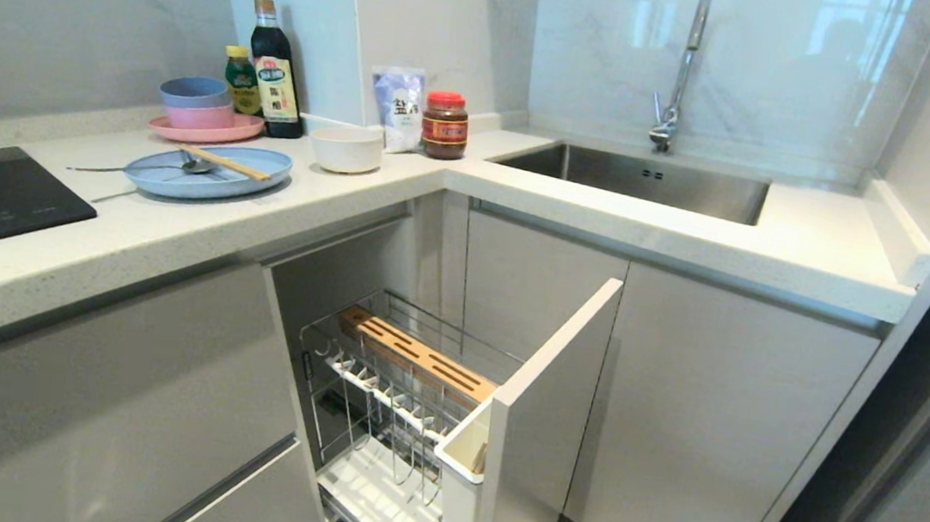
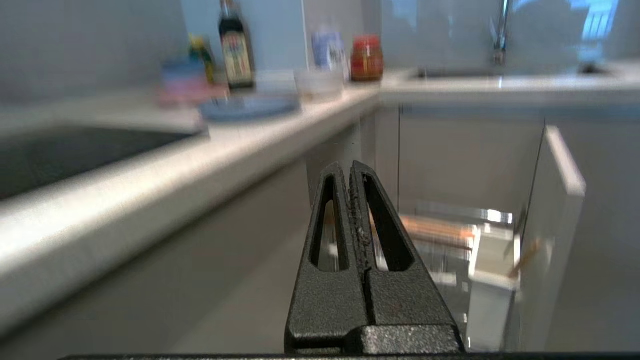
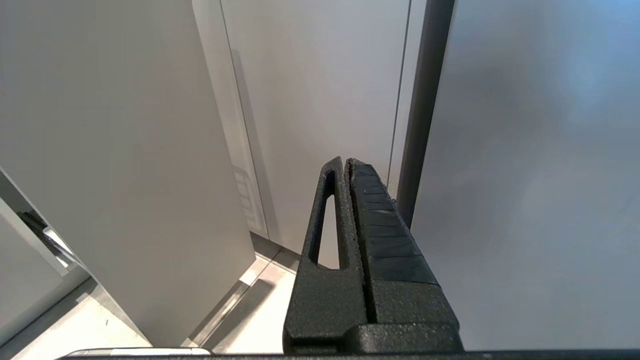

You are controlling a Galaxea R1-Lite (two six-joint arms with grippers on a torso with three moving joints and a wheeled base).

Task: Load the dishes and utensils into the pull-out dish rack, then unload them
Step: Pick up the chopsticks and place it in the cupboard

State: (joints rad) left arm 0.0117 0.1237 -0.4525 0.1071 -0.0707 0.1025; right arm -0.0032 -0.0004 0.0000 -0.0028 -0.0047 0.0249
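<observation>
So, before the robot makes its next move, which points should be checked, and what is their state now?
1. Pull-out dish rack pulled out: ok.
2. Plate prongs free of dishes: ok.
3. Blue plate on counter, within view: ok.
4. Chopsticks and spoon lying on the plate, must come off first: not ok.
5. White bowl upright, standing apart: ok.
6. Left gripper open for grasping: not ok, shut, holding nothing.

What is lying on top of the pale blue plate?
On the pale blue plate lie wooden chopsticks and a silver spoon, its handle overhanging the rim. The plate's surface beneath them is hidden.
</observation>
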